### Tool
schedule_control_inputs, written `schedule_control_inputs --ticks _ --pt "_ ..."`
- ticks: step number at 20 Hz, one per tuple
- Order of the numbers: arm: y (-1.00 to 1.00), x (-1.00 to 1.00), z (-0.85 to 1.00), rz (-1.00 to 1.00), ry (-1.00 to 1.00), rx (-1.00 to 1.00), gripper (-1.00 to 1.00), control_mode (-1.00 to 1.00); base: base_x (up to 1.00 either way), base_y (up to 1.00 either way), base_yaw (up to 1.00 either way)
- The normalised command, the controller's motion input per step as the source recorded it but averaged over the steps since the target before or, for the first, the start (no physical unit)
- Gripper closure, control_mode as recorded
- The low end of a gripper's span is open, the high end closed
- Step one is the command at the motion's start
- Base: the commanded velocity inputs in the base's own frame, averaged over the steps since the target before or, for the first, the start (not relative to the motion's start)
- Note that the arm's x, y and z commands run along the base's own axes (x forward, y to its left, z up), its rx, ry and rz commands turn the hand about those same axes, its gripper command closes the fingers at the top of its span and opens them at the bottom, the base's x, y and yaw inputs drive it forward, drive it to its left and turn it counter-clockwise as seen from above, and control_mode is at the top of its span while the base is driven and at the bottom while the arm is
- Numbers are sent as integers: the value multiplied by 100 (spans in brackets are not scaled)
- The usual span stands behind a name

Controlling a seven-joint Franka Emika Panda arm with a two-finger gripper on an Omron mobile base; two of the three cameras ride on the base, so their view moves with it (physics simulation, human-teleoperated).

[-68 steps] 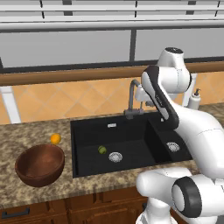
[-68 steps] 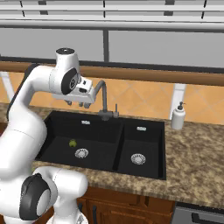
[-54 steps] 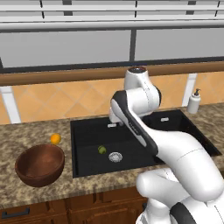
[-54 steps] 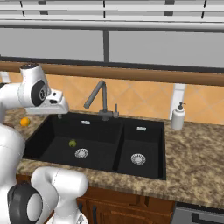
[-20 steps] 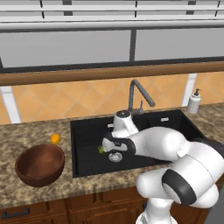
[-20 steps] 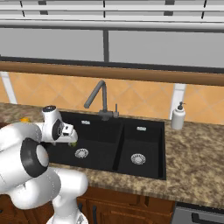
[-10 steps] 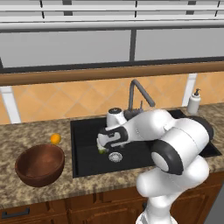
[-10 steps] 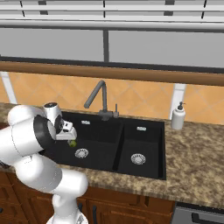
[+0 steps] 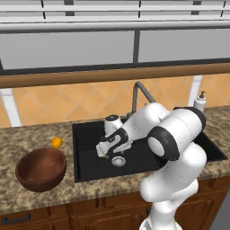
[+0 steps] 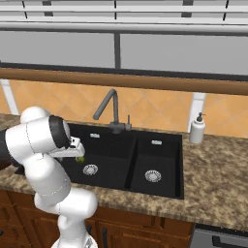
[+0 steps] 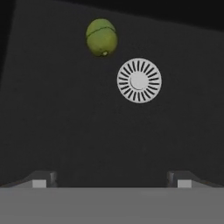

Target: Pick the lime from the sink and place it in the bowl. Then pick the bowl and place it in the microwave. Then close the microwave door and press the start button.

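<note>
Hovering pincer (image 11: pixel 111 179) spread wide | lime (image 11: pixel 101 37) ahead, apart | sink (image 11: pixel 65 122) floor

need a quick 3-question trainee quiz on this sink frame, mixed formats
1. True or false: the lime already lies in the bowl.
2. Multiple choice: the lime rests beside A) the steel drain, B) the soap bottle, C) the orange fruit.
3. Fill in: the gripper is ____ over the sink floor, holding nothing.

Key: 1 false; 2 A; 3 open
</note>
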Motion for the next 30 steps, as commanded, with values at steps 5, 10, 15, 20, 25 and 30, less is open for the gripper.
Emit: schedule_control_inputs --ticks 5,10,15,20,25,30 --pt "0 17 -22 0 -3 -1 -100 -100 0 0 0" --pt "4 52 -3 -1 0 0 -100 -100 0 0 0" --pt "5 47 -2 -1 0 0 -100 -100 0 0 0" --pt "18 33 -22 0 1 0 -100 -100 0 0 0" --pt "10 25 -38 0 0 0 -100 -100 0 0 0" --pt "0 19 -45 0 0 0 -100 -100 0 0 0"
